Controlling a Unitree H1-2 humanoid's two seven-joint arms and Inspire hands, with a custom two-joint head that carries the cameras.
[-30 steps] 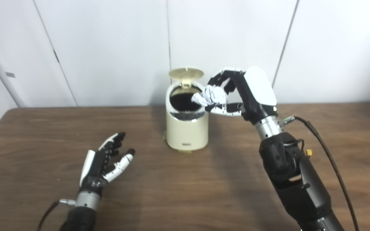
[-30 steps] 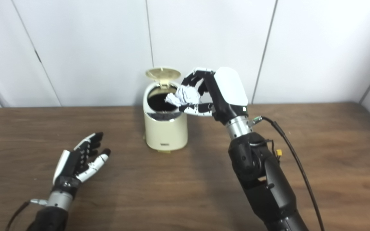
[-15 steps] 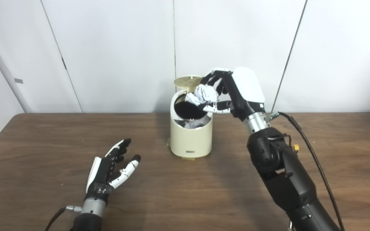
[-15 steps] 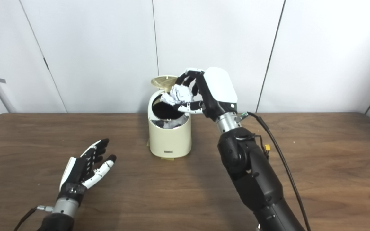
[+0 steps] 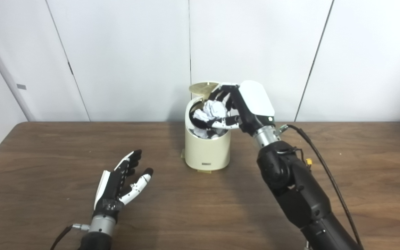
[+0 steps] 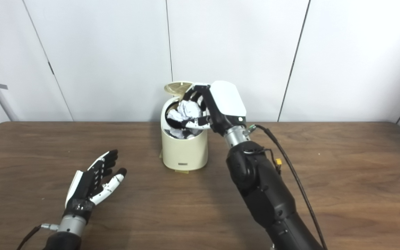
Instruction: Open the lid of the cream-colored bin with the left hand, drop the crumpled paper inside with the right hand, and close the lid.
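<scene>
Since the earlier frames: right hand (image 5: pixel 236 109) lowered from above the rim to the mouth of the cream-colored bin (image 5: pixel 207 146), centre of frame; whole view also shifted a little, so part of that is camera. Crumpled paper (image 5: pixel 214 110) now sits right in the opening, fingers (image 5: pixel 222 93) curled over it from above and thumb under; grip not yet released as far as visible. Some pale material seen lower inside the bin; cannot tell what it is.

Lid (image 5: pixel 203 86) stands up, hinged back at the far side, just behind the right hand.

Left hand (image 5: pixel 120 182) at lower left, held a little above the table (image 5: pixel 47 156), palm facing inward, fingers spread, holding nothing, well apart from the bin.

Progress, judged: lid-opening done. Paper delivered to the opening but drop not complete. Left to do: let go of paper, withdraw right hand clear of lid, close lid.
</scene>
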